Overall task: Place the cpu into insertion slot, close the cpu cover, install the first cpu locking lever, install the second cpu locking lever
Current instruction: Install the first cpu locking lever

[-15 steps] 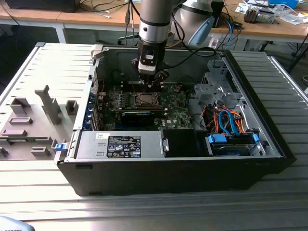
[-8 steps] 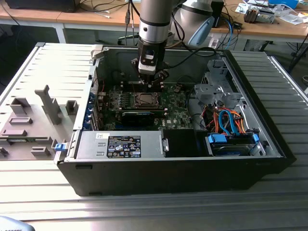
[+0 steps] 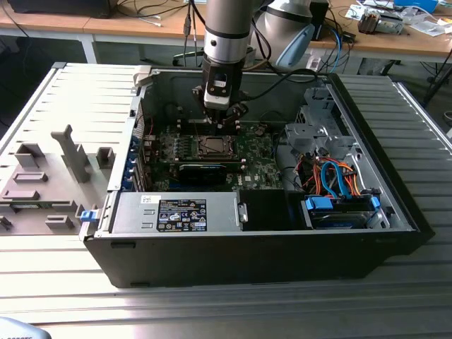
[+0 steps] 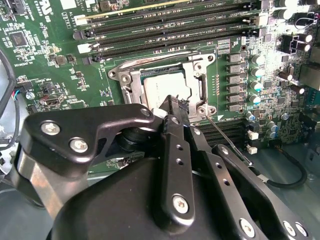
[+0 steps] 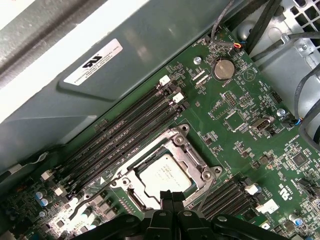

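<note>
1. Ribbed metal counter [image 3: 395, 311] carries an open computer case [image 3: 247, 261] lying on its side; wooden desks [image 3: 141, 28] strewn with cables stand behind it.
2. The cpu [image 5: 165, 175] sits in the insertion slot [image 5: 121, 181] on the green motherboard [image 5: 240, 150], its dull grey top showing faint print too small to read.
3. The cpu cover [image 5: 197, 162] lies flat over the chip, its window framing the metal top; most of the slot is hidden beneath them.
4. The gripper [image 4: 170, 102] hangs directly over the socket. Its fingers [image 4: 175, 150] are closed together with nothing between them, and they hide one edge of the chip in both wrist views. Whether the tips touch the cover I cannot tell.
5. One thin wire lever [image 4: 227, 137] runs out from a corner of the socket frame, just beside the fingers; whether it is latched is hard to make out.
6. Four long black memory slots [image 5: 130, 130], as far as I can count, lie between the socket and the case wall.
7. One coin battery [image 5: 223, 67] sits on the board, well apart from the socket.
8. A white printed label [image 5: 92, 62] is stuck on the case wall, and a black label [image 3: 182, 214] on the silver power supply.
9. Orange and blue cables [image 3: 332, 176] bunch at the exterior view's right, and a grey fixture tray [image 3: 49, 169] lies at its left.
</note>
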`<state>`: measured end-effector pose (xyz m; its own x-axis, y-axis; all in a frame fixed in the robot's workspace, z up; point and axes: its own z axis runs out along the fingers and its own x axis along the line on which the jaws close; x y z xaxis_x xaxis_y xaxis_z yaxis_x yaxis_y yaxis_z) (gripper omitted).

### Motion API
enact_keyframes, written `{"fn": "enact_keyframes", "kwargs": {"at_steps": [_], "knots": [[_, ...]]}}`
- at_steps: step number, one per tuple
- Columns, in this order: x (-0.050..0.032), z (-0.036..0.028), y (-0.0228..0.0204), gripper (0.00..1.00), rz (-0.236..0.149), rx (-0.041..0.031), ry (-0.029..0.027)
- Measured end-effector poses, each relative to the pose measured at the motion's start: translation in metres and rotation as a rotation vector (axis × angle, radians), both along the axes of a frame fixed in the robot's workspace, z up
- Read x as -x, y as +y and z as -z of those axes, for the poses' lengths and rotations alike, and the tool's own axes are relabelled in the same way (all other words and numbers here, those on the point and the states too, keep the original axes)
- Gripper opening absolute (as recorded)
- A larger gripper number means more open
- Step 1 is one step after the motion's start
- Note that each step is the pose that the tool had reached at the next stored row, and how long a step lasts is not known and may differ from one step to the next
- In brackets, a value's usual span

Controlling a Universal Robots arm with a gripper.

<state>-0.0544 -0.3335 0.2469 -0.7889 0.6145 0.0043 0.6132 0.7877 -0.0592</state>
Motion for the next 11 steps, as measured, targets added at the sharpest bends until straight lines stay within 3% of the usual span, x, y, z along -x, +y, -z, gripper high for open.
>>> {"fn": "enact_keyframes", "kwargs": {"at_steps": [11], "knots": [[0.0000, 0.0000, 0.0000, 0.11, -0.011, 0.0000, 0.0000]]}}
